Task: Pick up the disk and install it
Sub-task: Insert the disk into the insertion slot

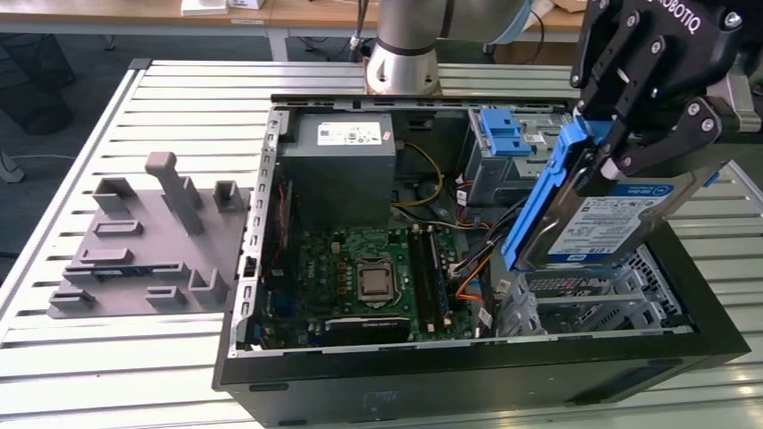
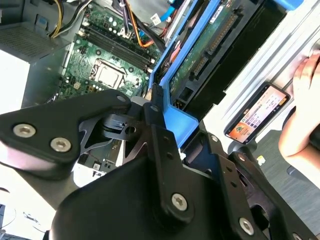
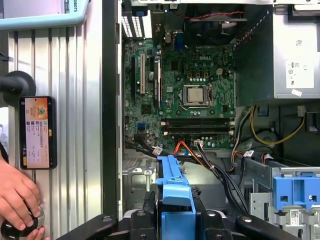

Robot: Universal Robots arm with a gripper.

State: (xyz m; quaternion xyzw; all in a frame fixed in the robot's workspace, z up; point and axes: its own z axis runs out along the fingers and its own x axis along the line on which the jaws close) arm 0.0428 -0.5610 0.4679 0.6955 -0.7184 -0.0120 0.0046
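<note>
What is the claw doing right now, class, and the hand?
Claw: shut on the disk.
Person's hand: resting on a black knob, holding nothing visible.

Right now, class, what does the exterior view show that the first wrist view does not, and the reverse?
Exterior view: the white-and-blue labelled face of the flat silver metal disk, clamped in the black gripper above the open computer case; a grey plastic fixture block at that view's left. First wrist view: a person's hand near a small device with a lit orange screen. Both: the green motherboard, the grey power supply box and the disk's blue plastic carrier frame.
</note>
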